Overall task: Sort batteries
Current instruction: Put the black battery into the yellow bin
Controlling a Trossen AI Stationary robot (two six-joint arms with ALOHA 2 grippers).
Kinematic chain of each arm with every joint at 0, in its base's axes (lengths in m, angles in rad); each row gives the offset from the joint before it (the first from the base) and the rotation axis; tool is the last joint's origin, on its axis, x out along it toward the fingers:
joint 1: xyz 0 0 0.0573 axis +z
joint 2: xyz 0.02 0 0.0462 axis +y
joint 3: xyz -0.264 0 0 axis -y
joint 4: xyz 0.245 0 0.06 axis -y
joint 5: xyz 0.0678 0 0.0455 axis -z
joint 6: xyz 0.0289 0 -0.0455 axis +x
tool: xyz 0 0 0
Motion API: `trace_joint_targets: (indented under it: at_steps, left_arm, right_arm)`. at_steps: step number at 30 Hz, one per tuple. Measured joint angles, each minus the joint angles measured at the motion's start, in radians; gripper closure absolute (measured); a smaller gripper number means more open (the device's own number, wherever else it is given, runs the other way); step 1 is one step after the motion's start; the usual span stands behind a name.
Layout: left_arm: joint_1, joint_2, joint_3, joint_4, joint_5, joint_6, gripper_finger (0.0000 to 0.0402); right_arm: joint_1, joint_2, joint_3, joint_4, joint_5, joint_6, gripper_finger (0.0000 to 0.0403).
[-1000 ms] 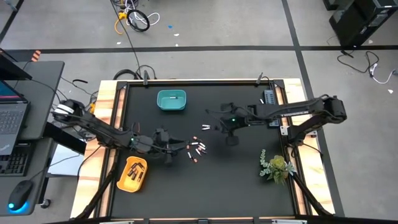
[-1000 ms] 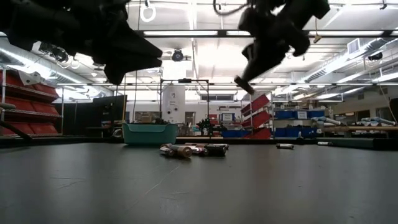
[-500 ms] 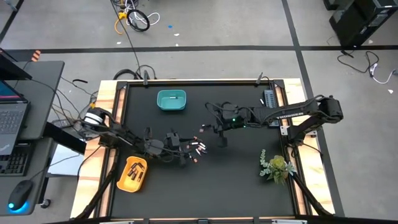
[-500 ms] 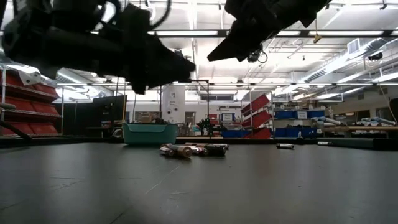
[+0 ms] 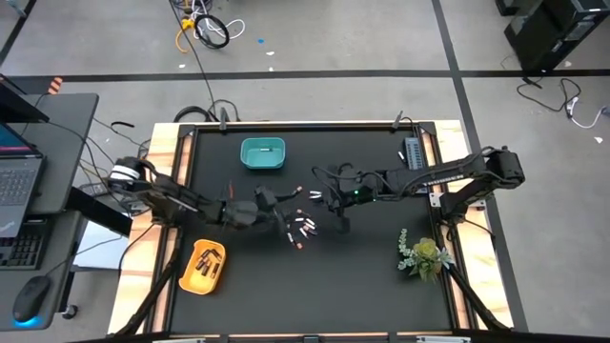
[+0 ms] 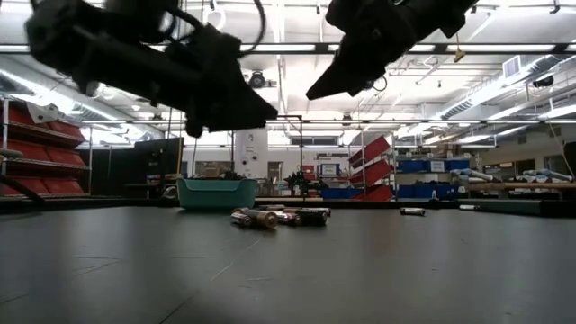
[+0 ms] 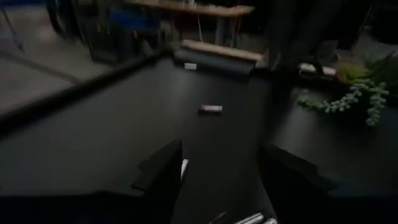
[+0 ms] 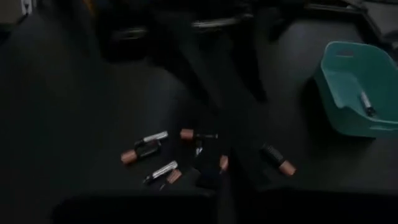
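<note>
Several batteries lie in a loose cluster on the black mat, also seen in the low view and the right wrist view. A few more batteries lie just beyond them. My left gripper hovers open above the cluster's far left side; in the left wrist view its fingers stand wide apart with nothing between them, and one battery lies ahead. My right gripper hangs right of the cluster, slanting down, its tip shut to a point.
A teal bin stands far left of centre with a battery inside. A yellow bin holding batteries sits at the near left. A small plant is at the near right, a grey ribbed strip at the far right.
My left gripper has swung from beside the yellow bin toward the table's right and far edge, and now hangs over the battery cluster. My right gripper has shifted a little toward the left and tipped from pointing steeply down to a shallower slant. The batteries have not moved.
</note>
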Motion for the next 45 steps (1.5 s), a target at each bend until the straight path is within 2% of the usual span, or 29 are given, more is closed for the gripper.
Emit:
trace_joint_targets:
  at_steps: [4,8,14,22,26,33,37,41,45]
  left_arm:
    - [0.095,-0.011,0.044,-0.187,0.121,-0.073,0.0195]
    - [0.184,-0.012,0.096,-0.327,0.145,-0.081,0.0197]
    - [0.298,-0.004,0.157,-0.498,0.187,-0.113,0.0197]
    - [0.413,-0.001,0.186,-0.655,0.247,-0.134,0.0198]
    - [0.426,-0.001,0.186,-0.714,0.273,-0.128,0.0198]
    - [0.397,-0.001,0.186,-0.832,0.276,-0.007,0.0199]
    - [0.401,-0.001,0.186,-0.910,0.307,0.003,0.0200]
    - [0.397,-0.001,0.186,-0.916,0.320,0.034,0.0200]
    - [0.397,-0.001,0.186,-0.917,0.307,0.078,0.0200]
  right_arm:
    - [0.025,0.000,-0.007,0.004,0.003,0.028,0.0362]
    - [0.082,0.000,-0.040,0.019,0.035,0.065,0.0356]
    - [0.180,-0.001,-0.115,0.130,0.117,0.099,0.0359]
    - [0.231,-0.001,-0.154,0.235,0.163,0.102,0.0360]
    - [0.232,-0.001,-0.154,0.250,0.167,0.096,0.0360]
    - [0.226,-0.001,-0.154,0.249,0.167,0.089,0.0361]
    - [0.226,-0.001,-0.154,0.250,0.167,0.089,0.0362]
    - [0.238,0.000,-0.154,0.259,0.176,0.096,0.0362]
    - [0.272,0.010,-0.154,0.274,0.238,0.081,0.0363]
